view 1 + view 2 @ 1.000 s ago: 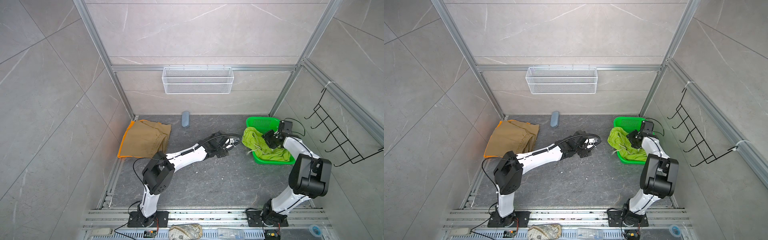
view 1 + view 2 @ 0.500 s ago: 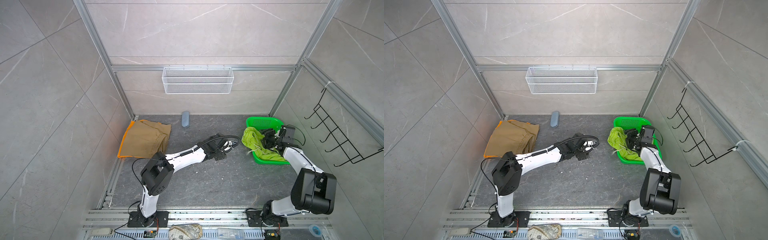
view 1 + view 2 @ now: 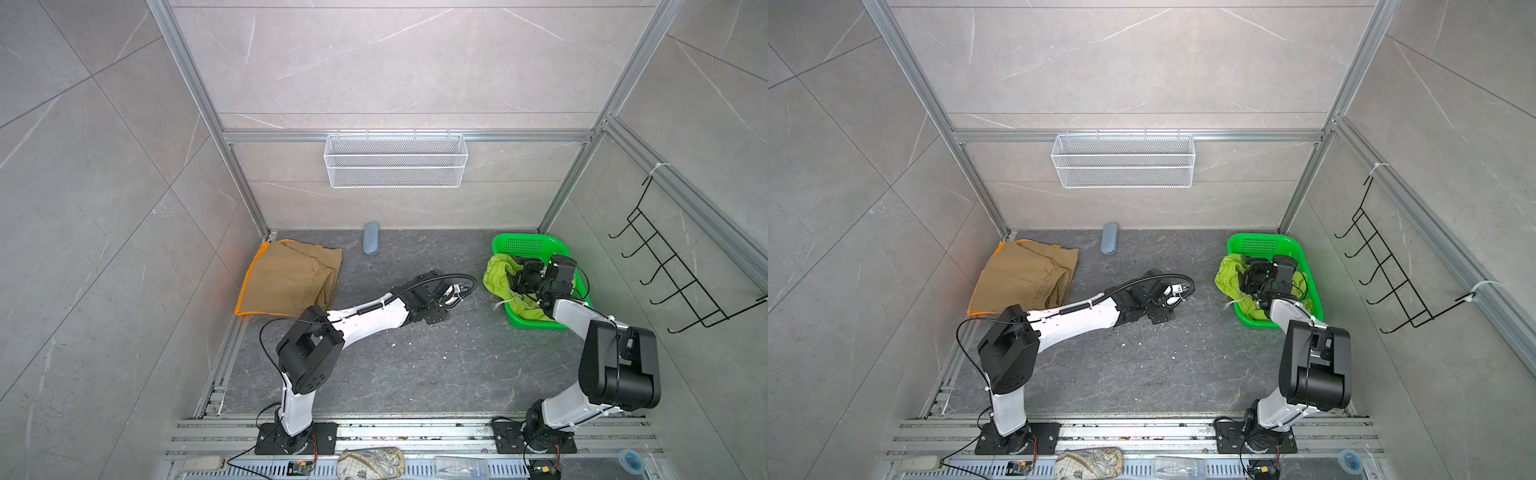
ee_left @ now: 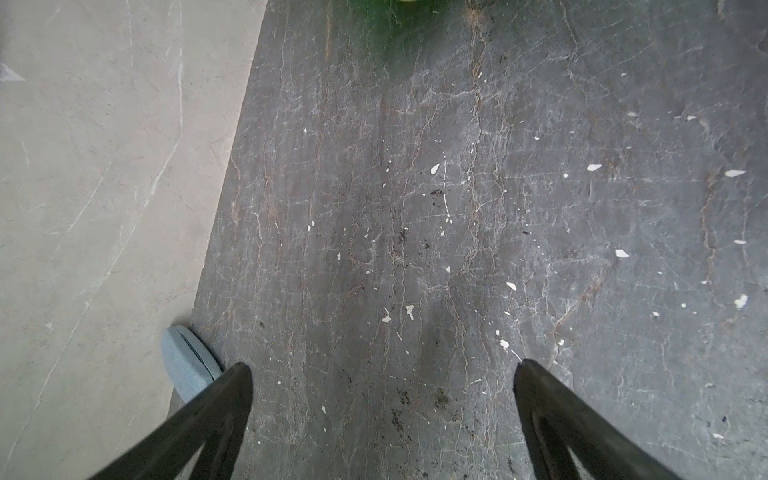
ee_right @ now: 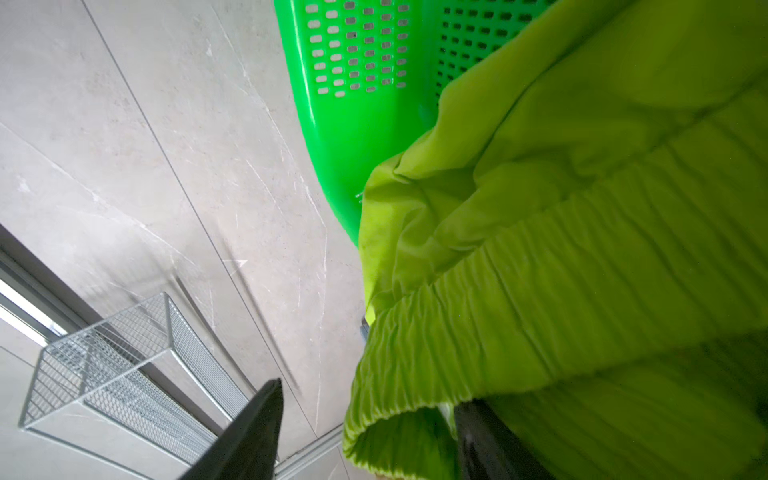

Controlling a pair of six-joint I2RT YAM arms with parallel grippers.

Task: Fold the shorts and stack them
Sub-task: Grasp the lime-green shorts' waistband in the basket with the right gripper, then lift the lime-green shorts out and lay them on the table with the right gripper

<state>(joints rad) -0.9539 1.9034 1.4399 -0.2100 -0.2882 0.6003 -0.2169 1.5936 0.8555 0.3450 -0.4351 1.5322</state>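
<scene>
**Location.** The lime green cloth shorts with elastic waist (image 3: 496,274) lie crumpled in the bright green perforated plastic basket (image 3: 524,246) at the right of the dark grey stone surface (image 3: 415,365). Part of the cloth is draped over the basket wall that faces the middle. The folded khaki tan cloth shorts (image 3: 291,278) lie on the bright orange cloth shorts (image 3: 246,293) in the far left corner.

**Tool state.** The right tool (image 3: 519,279) is inside the basket with its jaws apart. In the right wrist view the gathered waistband edge lies between the fingers and rests against one of them, while a clear gap remains on the other side. Nothing is clamped. The left tool (image 4: 384,365) is spread wide over bare surface and holds nothing.

**Handling.** The garment is expected to be light, limp and thin. It will sag and trail from any single hold and may snag on the basket rim. The shirred waistband is the thickest and least slippery part, so take hold there. Avoid the pale drawstring (image 3: 498,306), which would probably slide through the waist.

**Orientation.** In both top views the heap runs far to near along the basket's inner wall, and the drawstring trails over the rim facing the middle. The waist opening faces the right tool. The true long axis of the garment cannot be read while it is bunched.
</scene>
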